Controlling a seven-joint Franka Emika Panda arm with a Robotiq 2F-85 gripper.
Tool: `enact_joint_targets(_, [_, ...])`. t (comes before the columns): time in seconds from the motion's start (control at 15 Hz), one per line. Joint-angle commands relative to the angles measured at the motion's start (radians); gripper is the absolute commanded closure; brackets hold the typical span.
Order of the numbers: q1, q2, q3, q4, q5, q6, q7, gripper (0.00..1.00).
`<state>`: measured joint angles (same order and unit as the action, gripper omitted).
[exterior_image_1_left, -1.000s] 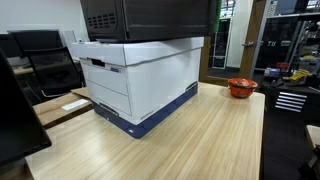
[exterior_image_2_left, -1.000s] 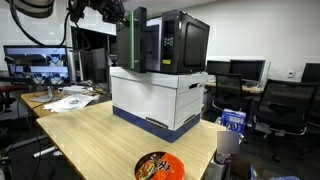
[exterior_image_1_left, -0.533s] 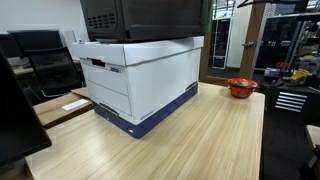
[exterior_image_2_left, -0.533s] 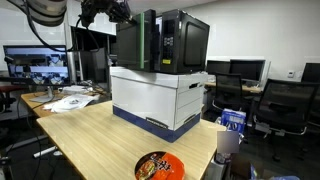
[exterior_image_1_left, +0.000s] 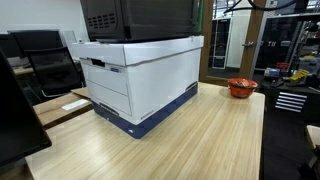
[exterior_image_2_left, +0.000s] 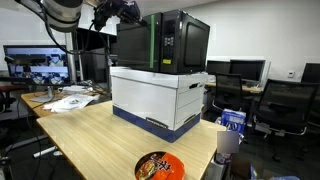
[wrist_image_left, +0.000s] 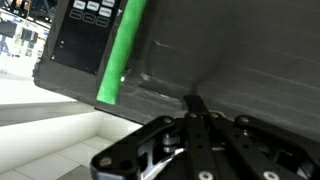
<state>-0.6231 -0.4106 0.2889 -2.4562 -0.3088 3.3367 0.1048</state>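
Swings door (exterior_image_2_left: 135, 45) nearer to shut than a second ago; green strip (exterior_image_2_left: 152, 40) on its edge now close to microwave (exterior_image_2_left: 182, 42) body. Stands slightly ajar, up on white box (exterior_image_2_left: 160, 95). Puts gripper (exterior_image_2_left: 127, 10) at door's outer face near the top, fingers clenched together, nothing held. Rests box on wooden table (exterior_image_2_left: 90, 135). Leaves red bowl (exterior_image_2_left: 158, 166) at table's edge, well apart.

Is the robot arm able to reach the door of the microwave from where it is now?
Probably yes. The shut end effector is right at the microwave door, near its green edge strip, and nothing seems to stand between them.
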Motion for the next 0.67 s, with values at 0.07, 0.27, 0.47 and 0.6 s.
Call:
enact_joint_targets(0.07, [-0.142, 0.072, 0.165, 0.071, 0.043, 0.029, 0.034, 0.98])
enact_joint_targets(0.27, [-0.181, 0.046, 0.224, 0.071, 0.069, -0.018, 0.057, 0.98])
enact_joint_targets(0.47, [0.098, -0.038, 0.065, 0.051, 0.156, -0.3, 0.01, 0.98])
enact_joint_targets(0.6, [0.258, -0.072, -0.019, 0.061, 0.233, -0.466, -0.029, 0.98])
